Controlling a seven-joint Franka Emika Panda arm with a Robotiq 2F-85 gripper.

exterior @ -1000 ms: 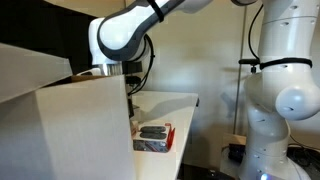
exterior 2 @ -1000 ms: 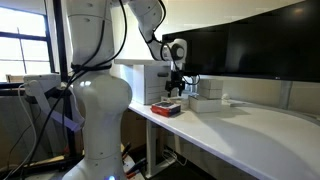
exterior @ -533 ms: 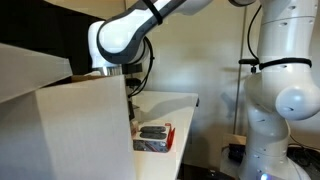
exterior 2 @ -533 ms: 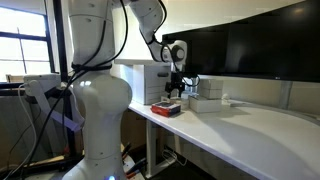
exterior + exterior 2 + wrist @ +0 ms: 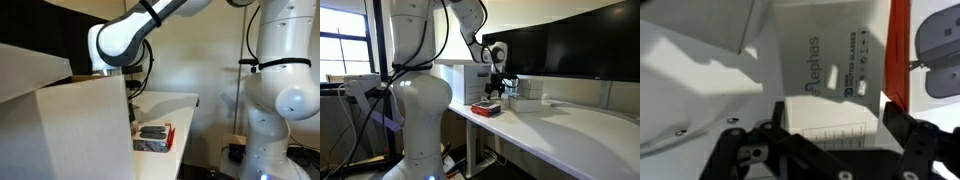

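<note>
The pincer (image 5: 830, 160) is wide open. In the wrist view its two black fingers (image 5: 748, 160) stand far apart at the bottom, and nothing is between them. It holds nothing.

Right past the fingers lies a white box (image 5: 835, 70) with blue letters and a small label on it. The pincer is over this box. I cannot tell if it touches it.

Just beside the white box there is a red box (image 5: 898, 50). Next to that is a grey round shape (image 5: 940, 50), and I cannot tell what it is.

In an exterior view the pincer (image 5: 496, 90) hangs low over the white counter (image 5: 560, 125). The red box (image 5: 487, 108) sits near the counter's edge, just in front of the pincer. The white box (image 5: 525, 98) lies just behind it.

In an exterior view a big pale box (image 5: 70, 130) stands close to the camera and hides most of the pincer. Beside it is the red box (image 5: 152, 135) with dark grey shapes on its top.

Far back, wide black screens (image 5: 570, 45) stand behind the counter.
</note>
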